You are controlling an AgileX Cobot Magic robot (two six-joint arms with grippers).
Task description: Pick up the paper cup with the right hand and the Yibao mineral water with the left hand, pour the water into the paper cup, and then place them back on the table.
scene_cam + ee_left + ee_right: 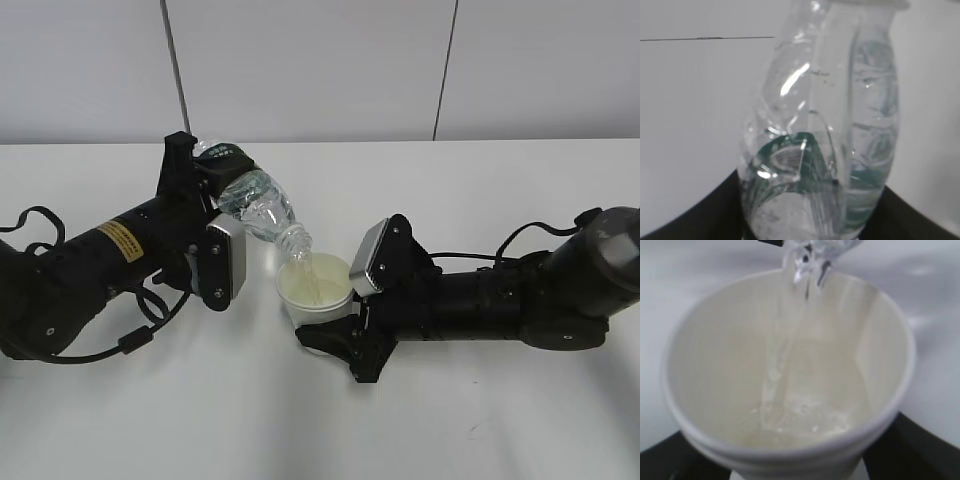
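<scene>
My left gripper (212, 178) is shut on the Yibao mineral water bottle (258, 205) and holds it tilted, neck down to the right, over the paper cup (316, 292). A thin stream of water runs from the neck into the cup. My right gripper (335, 338) is shut on the paper cup and holds it upright just above the table (320, 420). In the right wrist view the cup (715, 370) fills the frame, with water pooling at its bottom and the bottle neck (807, 252) at the top edge. In the left wrist view the bottle (825, 125) fills the frame, and the gripper (812, 220) clasps it.
The white table stretches all round both arms. A pale wall with dark vertical seams (175, 65) stands behind. Black cables (35, 225) trail from both arms near the left and right edges.
</scene>
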